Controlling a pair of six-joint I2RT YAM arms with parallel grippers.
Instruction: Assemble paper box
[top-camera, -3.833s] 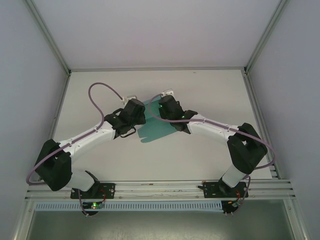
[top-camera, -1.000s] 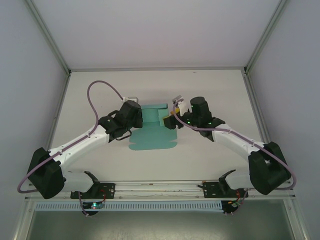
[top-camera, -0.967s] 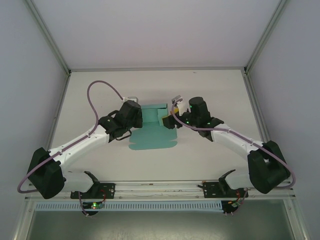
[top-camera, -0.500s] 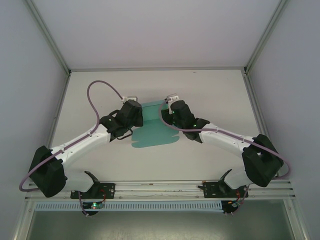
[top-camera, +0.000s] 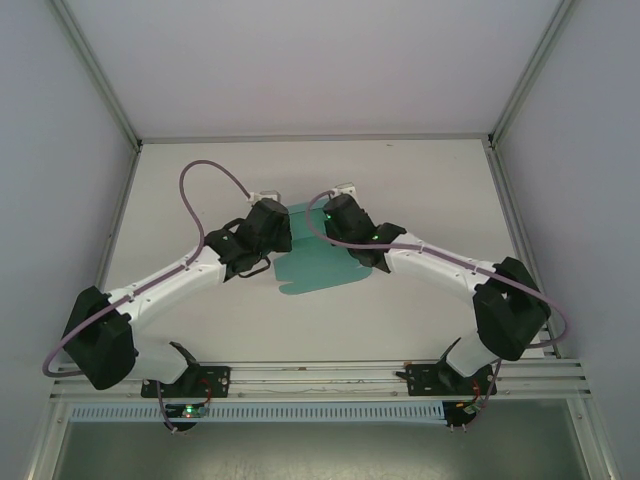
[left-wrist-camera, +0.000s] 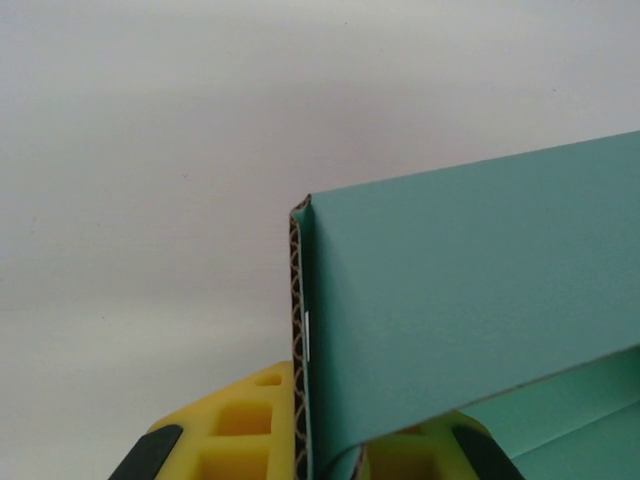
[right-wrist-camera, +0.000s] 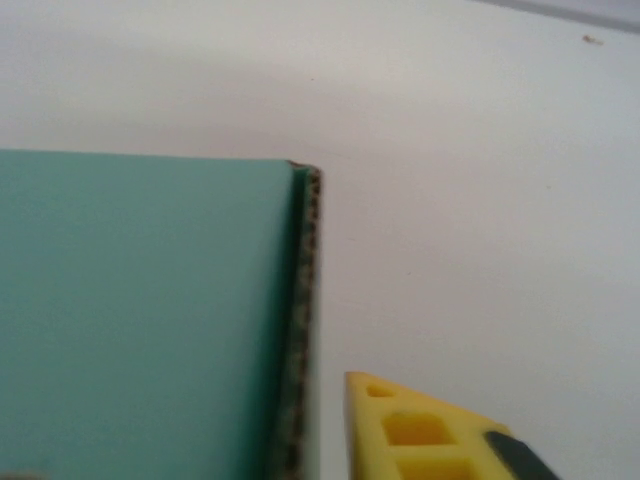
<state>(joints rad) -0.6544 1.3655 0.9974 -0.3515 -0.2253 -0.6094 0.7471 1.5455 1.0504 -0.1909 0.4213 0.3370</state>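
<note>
two yellow fingers of my left gripper pinch a raised teal flap of the paper box, one on each side of its corrugated edge. my right gripper sits at the other end of that upright wall. one yellow finger shows just outside the card's edge, and i cannot tell whether it has a hold. the rest of the sheet lies flat near the middle of the white table, spreading toward the arm bases.
</note>
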